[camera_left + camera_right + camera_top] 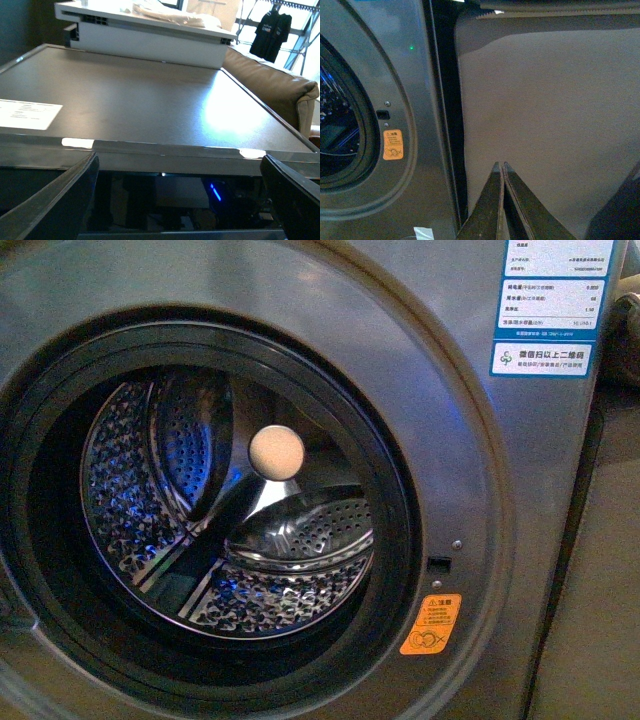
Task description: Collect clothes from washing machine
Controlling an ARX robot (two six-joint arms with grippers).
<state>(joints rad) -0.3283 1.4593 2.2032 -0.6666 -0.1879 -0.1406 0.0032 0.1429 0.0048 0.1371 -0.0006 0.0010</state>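
Note:
The grey washing machine [450, 440] fills the front view. Its black-rimmed porthole [395, 530] shows the perforated steel drum [130, 480]. No dark clothes show in the drum. An orange sticker [431, 624] sits at the lower right of the porthole and also shows in the right wrist view [393, 144]. Neither gripper is in the front view. My left gripper [178, 157] is open and empty above the machine's dark flat top [150, 100]. My right gripper [501, 165] is shut and empty, beside the machine's right front edge [427, 125].
A round beige spot [277, 452] shows at the middle of the drum. A tan-brown cabinet side [545, 110] stands right of the machine. Behind the machine's top are a white unit [150, 35], a tan sofa [275, 85] and a hanging black T-shirt [270, 32].

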